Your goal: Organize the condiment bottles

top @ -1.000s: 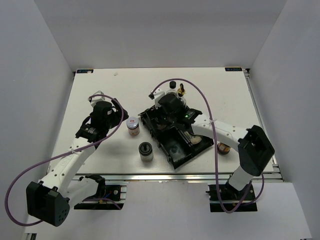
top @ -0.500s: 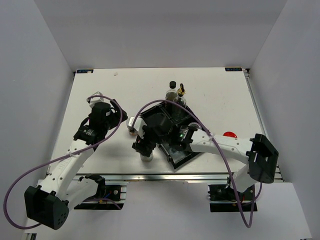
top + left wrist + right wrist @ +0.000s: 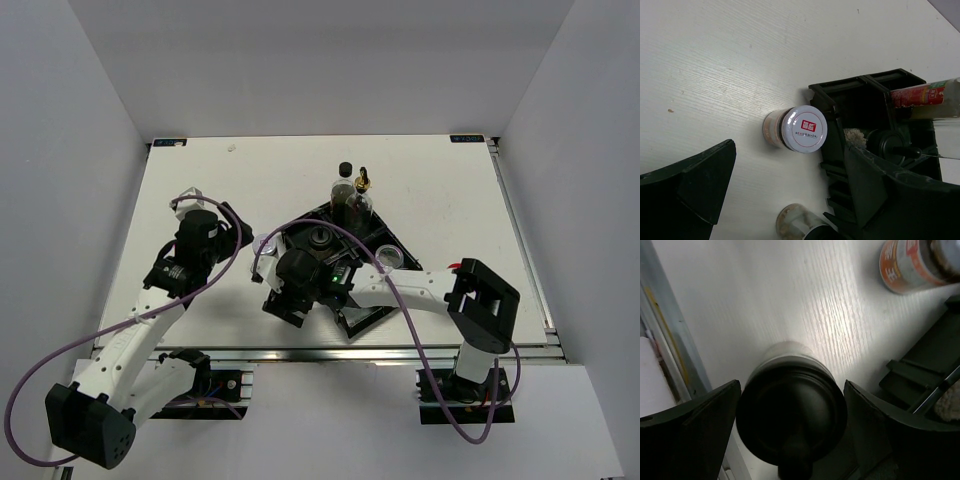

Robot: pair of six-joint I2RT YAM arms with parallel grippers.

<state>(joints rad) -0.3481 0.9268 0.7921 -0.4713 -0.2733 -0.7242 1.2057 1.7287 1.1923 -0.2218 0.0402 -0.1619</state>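
Left of the tray (image 3: 365,318), your right jaws have swung astride the black-lidded jar (image 3: 790,405), released, grasp pending; left jaws released.

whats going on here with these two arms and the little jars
A two-armed robot is sorting condiments around a black tray. The right end effector is open, straddling a black-lidded jar near the front edge of the table. The left end effector hangs open above a white-lidded jar next to the tray.

glossy white-lidded glass jar (image 3: 806,129), matt black plastic tray (image 3: 855,97), wood-grained white table (image 3: 715,60)
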